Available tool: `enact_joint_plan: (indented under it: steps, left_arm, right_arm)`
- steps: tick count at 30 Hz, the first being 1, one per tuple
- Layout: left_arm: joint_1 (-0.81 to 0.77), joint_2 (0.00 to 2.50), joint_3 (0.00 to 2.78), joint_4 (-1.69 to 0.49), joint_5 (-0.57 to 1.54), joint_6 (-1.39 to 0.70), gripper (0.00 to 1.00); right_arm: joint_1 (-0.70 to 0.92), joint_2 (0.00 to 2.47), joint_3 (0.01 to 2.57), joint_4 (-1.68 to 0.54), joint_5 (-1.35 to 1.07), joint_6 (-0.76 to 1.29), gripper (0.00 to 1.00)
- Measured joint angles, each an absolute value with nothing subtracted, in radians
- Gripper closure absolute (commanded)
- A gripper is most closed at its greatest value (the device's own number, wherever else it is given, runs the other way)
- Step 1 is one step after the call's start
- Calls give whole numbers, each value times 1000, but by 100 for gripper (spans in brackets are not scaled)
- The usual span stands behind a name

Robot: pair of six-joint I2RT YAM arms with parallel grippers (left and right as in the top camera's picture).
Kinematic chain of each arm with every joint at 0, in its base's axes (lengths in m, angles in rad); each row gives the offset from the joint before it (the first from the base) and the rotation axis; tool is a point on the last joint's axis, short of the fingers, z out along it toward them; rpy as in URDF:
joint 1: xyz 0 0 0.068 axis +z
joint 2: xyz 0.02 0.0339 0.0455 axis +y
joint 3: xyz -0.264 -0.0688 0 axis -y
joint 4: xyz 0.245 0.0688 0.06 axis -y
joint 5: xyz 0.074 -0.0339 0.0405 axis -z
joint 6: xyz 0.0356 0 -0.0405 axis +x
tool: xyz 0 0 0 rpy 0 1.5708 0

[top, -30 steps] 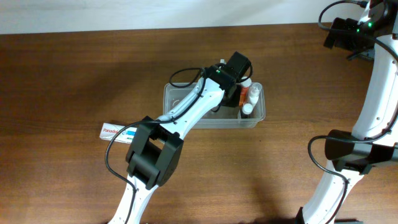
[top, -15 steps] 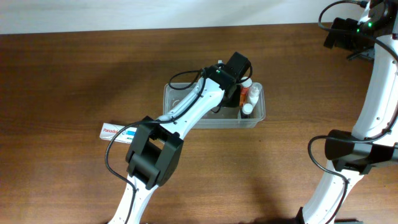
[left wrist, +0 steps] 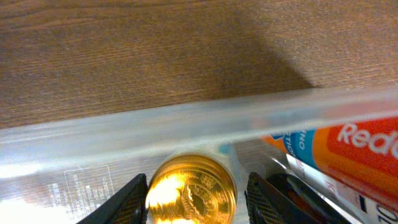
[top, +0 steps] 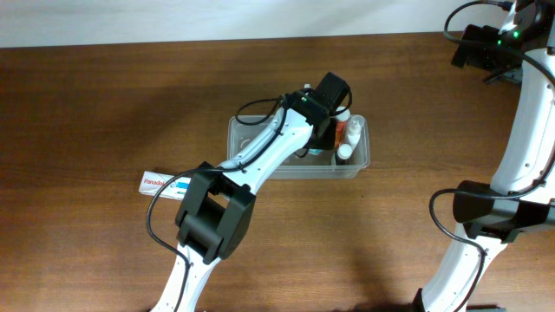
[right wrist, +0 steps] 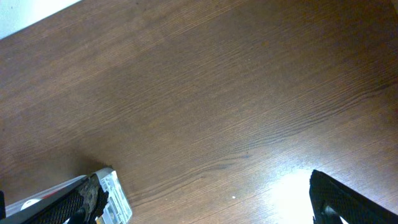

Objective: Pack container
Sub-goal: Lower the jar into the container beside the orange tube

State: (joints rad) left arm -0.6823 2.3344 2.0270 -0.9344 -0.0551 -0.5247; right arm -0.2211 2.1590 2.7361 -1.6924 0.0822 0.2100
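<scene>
Found the left gripper (left wrist: pixel 198 188) down inside the container (top: pixel 245 137), at the end farther from the arm's base. Noted a gold cap (left wrist: pixel 193 186) directly between the fingers (left wrist: pixel 132 200), close against one and showing a thin dark gap at the other. Cannot confirm a clamp on the cap or on the item beneath it; cannot call the jaws free either. Saw the container's clear rim running across just ahead of the fingertips, with bare wooden surface (left wrist: pixel 155 50) beyond. Recorded an orange-and-white pack (left wrist: pixel 357 152) with partial lettering, lying inside the container to one side of this gripper. Logged white bottles (top: pixel 350 135) at the same end of the container, just beside the gripper. Located a white-and-blue medicine box (top: pixel 161 183) on the surface outside the container, well behind the gripper and beside the left arm (top: pixel 217 212). Found the right gripper (right wrist: pixel 217 199) well apart from the container, fingers spread wide over bare surface.
</scene>
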Motion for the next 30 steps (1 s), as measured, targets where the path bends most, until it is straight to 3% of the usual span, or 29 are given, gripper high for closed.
enact_joint_plan:
  steps: [30]
  left_arm:
    - [-615, 2333, 2033, -945, -26, -447, 50]
  right_arm:
    - [-221, 2159, 2736, -1692, 82, 210, 1]
